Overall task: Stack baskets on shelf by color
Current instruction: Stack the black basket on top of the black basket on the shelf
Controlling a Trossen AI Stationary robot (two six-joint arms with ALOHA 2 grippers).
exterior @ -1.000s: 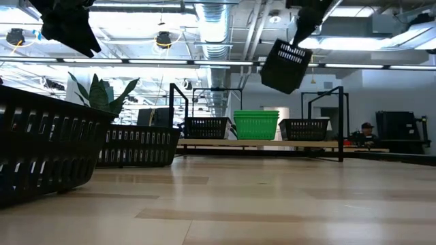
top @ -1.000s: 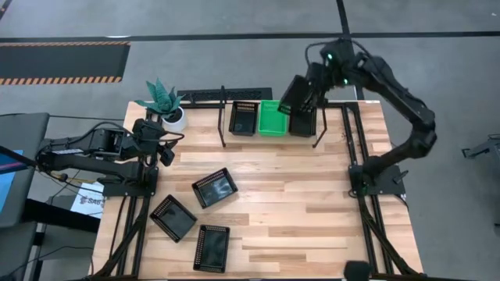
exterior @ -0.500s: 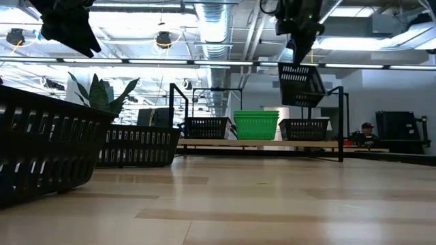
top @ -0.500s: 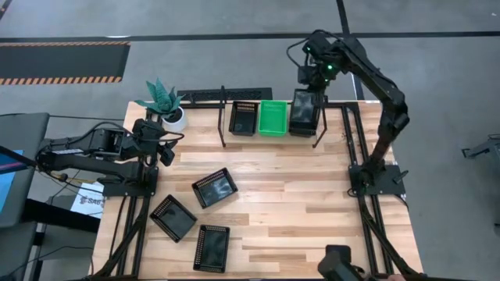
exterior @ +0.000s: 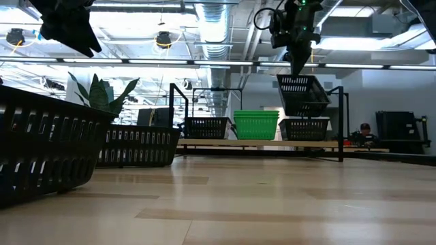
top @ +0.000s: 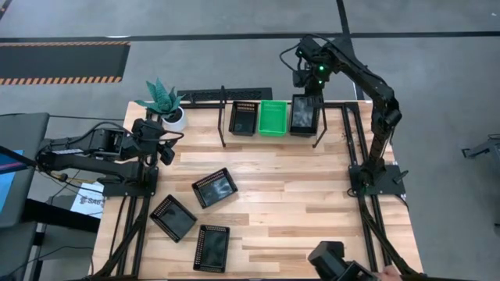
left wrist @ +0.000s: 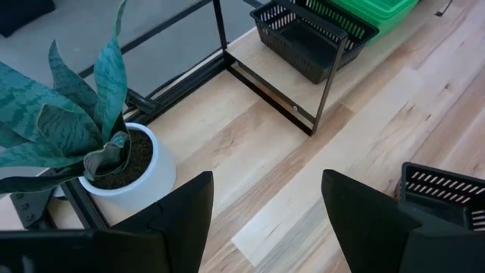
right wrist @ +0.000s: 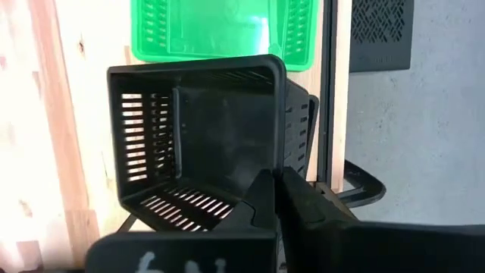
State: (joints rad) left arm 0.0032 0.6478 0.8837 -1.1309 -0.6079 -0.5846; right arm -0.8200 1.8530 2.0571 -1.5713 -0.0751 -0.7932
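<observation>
High view shows the baskets: I count six black ones and one green stack. Three black ones lie loose on the table [top: 312, 195] at the near left: one tilted [top: 215, 187], one turned [top: 173, 217], and one straight [top: 212, 247]. On the shelf [top: 223, 117] at the far edge there are three places. At the left place stands one black basket [top: 243, 118], in the middle the green baskets [top: 273, 117], and at the right place another black basket [exterior: 304, 128], seen best from the low view. How many green ones are nested in the middle I cannot tell.

The sixth black basket [top: 304, 114] is held by the right gripper [top: 308, 80]. The fingers are closed tight on the far wall of this basket, with almost no gap between them, as the right wrist view shows. In the low view this held basket hangs in the air just over the right-place basket, tilted a little, and I cannot tell if the two touch.

The right arm reaches far out from its base at the right table edge, stretched toward the shelf, with the wrist pointing down.

The left gripper [top: 160, 144] waits near the plant [top: 162, 100] at the left side, above the table, with fingers wide apart and holding nothing.
</observation>
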